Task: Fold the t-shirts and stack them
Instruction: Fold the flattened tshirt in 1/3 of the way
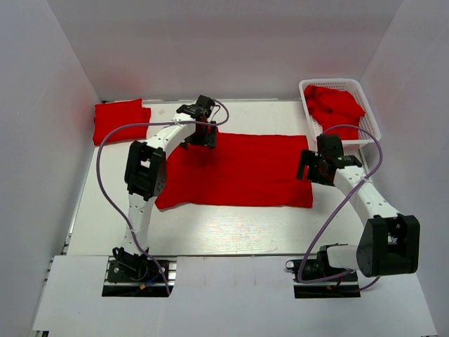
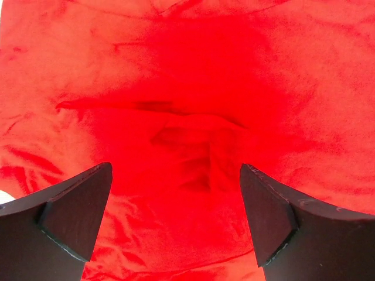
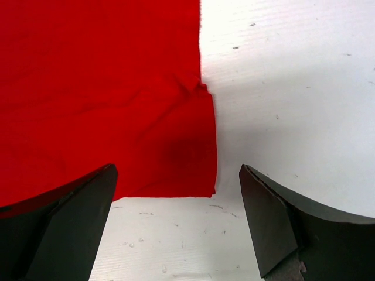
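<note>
Red shirt [image 1: 238, 172] edge: bare table [image 1: 231, 225] just beyond
Left gripper [image 2: 176, 170]: jaws apart — over cloth, empty
Right gripper [image 3: 177, 168]: apart — over shirt's corner

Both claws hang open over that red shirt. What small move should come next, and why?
Probably lower both and pinch the cloth: the left gripper and right gripper are open over the spread shirt, the right one at its edge, so a fold needs a grasp first.

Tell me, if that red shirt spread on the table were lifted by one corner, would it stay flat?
It would probably droop: the spread shirt is soft cloth, creased and rumpled in the left wrist view. It looks light for its size, lying thin on the table. Pushed, it would likely bunch rather than slide, as its puckered edge hints.
</note>
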Robot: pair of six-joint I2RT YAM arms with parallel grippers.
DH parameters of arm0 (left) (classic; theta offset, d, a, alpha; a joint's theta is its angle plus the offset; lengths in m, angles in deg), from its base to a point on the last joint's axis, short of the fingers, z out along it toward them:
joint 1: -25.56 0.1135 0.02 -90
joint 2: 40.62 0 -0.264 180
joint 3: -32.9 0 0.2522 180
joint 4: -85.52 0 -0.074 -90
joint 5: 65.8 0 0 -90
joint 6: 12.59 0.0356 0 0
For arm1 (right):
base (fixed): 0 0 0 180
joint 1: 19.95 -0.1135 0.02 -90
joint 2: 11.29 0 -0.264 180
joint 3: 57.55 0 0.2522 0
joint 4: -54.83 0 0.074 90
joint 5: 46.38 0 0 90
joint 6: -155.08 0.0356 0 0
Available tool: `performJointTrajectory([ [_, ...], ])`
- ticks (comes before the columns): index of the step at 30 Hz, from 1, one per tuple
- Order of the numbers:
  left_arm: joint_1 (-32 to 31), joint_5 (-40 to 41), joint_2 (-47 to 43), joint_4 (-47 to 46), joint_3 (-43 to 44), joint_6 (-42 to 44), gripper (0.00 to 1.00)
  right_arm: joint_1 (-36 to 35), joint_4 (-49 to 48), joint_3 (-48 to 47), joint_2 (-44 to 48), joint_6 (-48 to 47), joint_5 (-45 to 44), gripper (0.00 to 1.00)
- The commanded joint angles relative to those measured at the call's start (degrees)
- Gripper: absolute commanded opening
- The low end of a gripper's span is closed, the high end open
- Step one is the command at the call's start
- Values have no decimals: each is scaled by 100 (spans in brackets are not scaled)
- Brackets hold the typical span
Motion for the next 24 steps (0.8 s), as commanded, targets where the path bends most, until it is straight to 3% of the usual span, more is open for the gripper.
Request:
performJointTrajectory([
  [1,49,232,-639,94,-56,28,100,-47,-197,-202,214,-250,320,90],
  [4,49,171,-1226,-238,-776,27,100,-126,-407,-97,232,-321,635,90],
  [8,49,-461,-1737,-776,-2093,-34,100,-267,-951,52,13,-189,1424,90],
  [13,49,-1041,-2151,-1180,-3508,-236,100,-468,-1313,351,-391,39,1769,90],
  [24,49,-1033,-2934,-1480,-5075,-816,100,-521,-1463,1282,-823,654,1111,90],
])
